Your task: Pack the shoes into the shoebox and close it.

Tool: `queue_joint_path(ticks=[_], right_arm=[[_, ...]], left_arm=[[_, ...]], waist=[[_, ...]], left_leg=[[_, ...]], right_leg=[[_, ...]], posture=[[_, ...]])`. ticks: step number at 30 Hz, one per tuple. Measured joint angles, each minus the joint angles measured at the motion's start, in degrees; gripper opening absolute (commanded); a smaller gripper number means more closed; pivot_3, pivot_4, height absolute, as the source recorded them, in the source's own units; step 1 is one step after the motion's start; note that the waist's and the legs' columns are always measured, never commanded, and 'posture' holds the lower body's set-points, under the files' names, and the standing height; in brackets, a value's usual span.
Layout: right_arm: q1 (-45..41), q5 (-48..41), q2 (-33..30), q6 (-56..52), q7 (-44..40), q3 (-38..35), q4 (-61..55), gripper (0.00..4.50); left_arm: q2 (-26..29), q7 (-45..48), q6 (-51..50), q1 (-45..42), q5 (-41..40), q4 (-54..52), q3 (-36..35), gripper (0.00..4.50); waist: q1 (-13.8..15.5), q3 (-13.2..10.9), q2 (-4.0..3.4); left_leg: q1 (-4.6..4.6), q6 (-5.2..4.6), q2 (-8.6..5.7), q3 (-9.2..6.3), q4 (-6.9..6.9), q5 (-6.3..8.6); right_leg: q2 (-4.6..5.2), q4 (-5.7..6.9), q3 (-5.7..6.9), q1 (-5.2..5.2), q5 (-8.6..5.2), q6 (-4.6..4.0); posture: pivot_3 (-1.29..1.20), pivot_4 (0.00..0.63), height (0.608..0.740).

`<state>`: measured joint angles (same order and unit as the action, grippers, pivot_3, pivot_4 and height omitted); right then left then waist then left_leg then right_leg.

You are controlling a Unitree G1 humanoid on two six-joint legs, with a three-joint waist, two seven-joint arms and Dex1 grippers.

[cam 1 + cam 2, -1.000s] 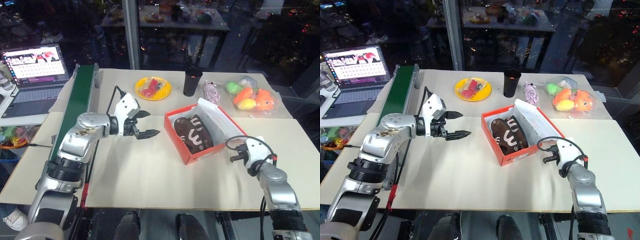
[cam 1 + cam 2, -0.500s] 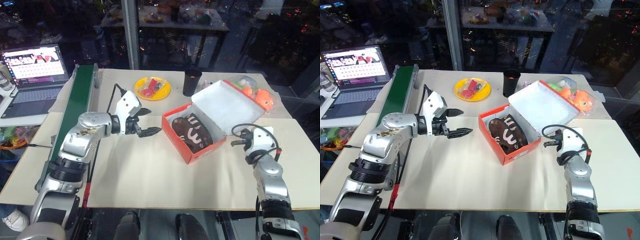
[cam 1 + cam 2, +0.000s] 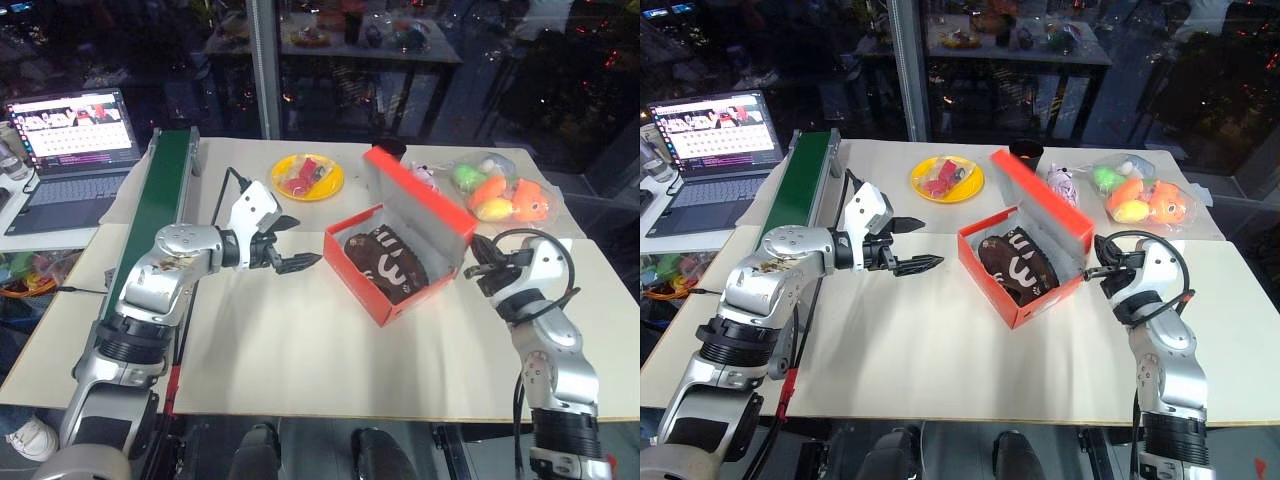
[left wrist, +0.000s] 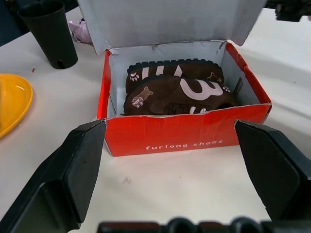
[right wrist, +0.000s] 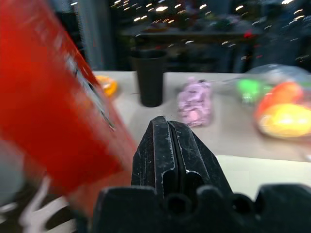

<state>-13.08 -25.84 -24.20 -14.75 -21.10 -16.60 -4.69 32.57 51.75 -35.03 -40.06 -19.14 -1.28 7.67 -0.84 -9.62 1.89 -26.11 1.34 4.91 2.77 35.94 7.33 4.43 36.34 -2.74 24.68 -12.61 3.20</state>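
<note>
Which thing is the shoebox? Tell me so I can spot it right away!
Look at the middle of the pale table, in front of the yellow plate and black cup. The shoebox is the bright red-orange box, lid half raised, white inside, with brown shoes in it.

White lowercase lettering "furlong shoes" on the red front wall of the shoebox (image 4: 184, 141), lower middle of the left wrist frame, laptop (image 3: 70, 130) screen writing too small to read

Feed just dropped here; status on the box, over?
Left gripper open, right gripper shut beside lid. Shoes inside shoebox, lid half raised. Nothing blocking.
</note>
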Motion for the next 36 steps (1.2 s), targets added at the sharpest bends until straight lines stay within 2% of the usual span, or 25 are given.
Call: queue_joint_path(ticks=[5, 12, 15, 20, 24, 26, 31, 36], right_arm=[[-1.32, 0.38, -3.09, -8.87, -3.22, 6.43, -3.17, 0.01], [-2.3, 7.29, -5.71, -12.06, -7.91, 17.96, -2.44, 0.01], [-2.64, 9.22, -6.85, -12.63, -8.85, 18.71, -2.4, 0.74], [-2.54, 9.95, -7.34, -13.34, -9.14, 18.07, -2.68, 2.5], [-0.4, 6.2, -7.19, -17.13, -8.3, 12.35, -7.54, 3.88], [0.4, 4.51, -7.21, -18.41, -7.34, 8.8, -10.28, 4.43], [7.1, 4.08, -7.27, -18.53, -3.74, -0.24, -14.7, 4.43], [14.39, 5.78, -3.98, -16.15, 0.78, -4.91, -15.06, 4.43]], left_arm=[[-0.34, -0.64, 0.0, 0.01, -0.02, 0.62, -0.52, 4.5], [-1.24, -1.85, 0.01, 2.79, -0.24, 0.38, -1.85, 4.5], [-1.49, -2.04, 0.01, 4.87, -0.51, -0.52, -1.9, 4.5], [-2.37, -2.74, 0.03, 6.72, -1.28, -2.2, -2.38, 4.5], [-3.07, -3.3, 3.34, 9.22, -1.21, -2.77, -2.96, 4.5], [-3.58, -3.84, 4.66, 10.07, -1.2, -2.76, -3.33, 4.5], [-5.63, -7.24, 8.61, 13.14, 0.09, -3.69, -4.13, 4.5], [-9.5, -10.68, 11.27, 19.0, 0.9, -6.37, -3.92, 4.5]], waist=[[-0.29, 0.0, 0.0], [0.16, 0.0, 0.0], [0.25, 0.0, 0.0], [0.18, 0.0, 0.0], [0.21, 0.0, 0.0], [0.26, 0.0, 0.0], [0.77, 0.01, 0.0], [0.69, 0.03, -0.04]], left_leg=[[0.03, 0.0, 0.01, 0.0, -0.01, 0.0], [-0.02, 0.0, -0.01, 0.0, 0.0, 0.0], [-0.01, 0.0, -0.01, -0.01, 0.05, 0.0], [0.06, 0.0, -0.01, -0.04, 0.05, 0.0], [0.05, 0.0, -0.01, -0.04, 0.03, 0.0], [0.05, 0.0, 0.0, -0.05, 0.04, 0.0], [0.11, 0.0, -0.01, -0.06, 0.03, 0.01], [0.17, 0.0, -0.01, -0.05, 0.03, 0.01]], right_leg=[[-0.01, 0.0, 0.0, 0.0, 0.0, 0.0], [0.0, -0.07, 0.0, 0.0, 0.01, -0.01], [0.0, -0.09, 0.02, -0.1, 0.01, -0.01], [0.0, -0.15, 0.05, -0.21, 0.0, -0.01], [0.0, -0.15, 0.05, -0.2, 0.02, -0.03], [0.0, -0.15, 0.06, -0.21, 0.02, -0.03], [0.02, -0.24, 0.09, -0.33, -0.07, -0.16], [0.02, -0.23, 0.07, -0.34, -0.12, -0.21]], posture=[[0.0, 0.15, 0.736], [0.0, 0.15, 0.736], [0.0, 0.15, 0.736], [0.0, 0.15, 0.736], [0.0, 0.15, 0.736], [0.0, 0.15, 0.736], [0.0, 0.15, 0.736], [0.0, 0.15, 0.736]])
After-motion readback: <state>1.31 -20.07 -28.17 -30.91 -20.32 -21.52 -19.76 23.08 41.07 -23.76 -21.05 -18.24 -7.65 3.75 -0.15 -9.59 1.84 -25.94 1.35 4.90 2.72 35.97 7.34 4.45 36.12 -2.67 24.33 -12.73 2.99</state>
